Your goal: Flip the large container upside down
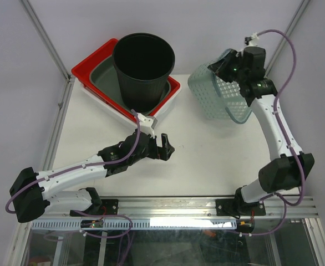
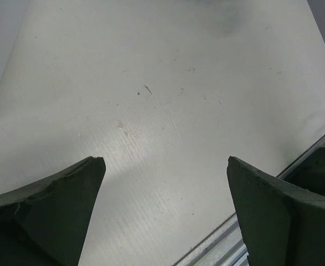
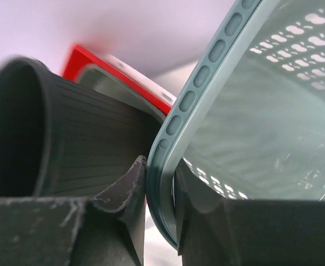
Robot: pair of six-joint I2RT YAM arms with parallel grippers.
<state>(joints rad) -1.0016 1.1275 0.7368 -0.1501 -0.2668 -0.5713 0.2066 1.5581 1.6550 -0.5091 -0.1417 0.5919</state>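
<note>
Just beside the black bucket (image 1: 143,72), right claw (image 3: 160,194) clamps the tilted basket (image 1: 218,94); left claw (image 2: 165,160) spread above table (image 1: 207,149).

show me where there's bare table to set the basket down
Widest bare table: between the left gripper and the right arm, just nearer than the basket that the right gripper holds tilted. A smaller strip lies between the tray and the left arm. Crowded: far left corner, bucket in tub in tray.

Top camera looks down from behind; both wrist cameras sit close, the right sharing the one-o'clock basket (image 1: 218,97).
</note>
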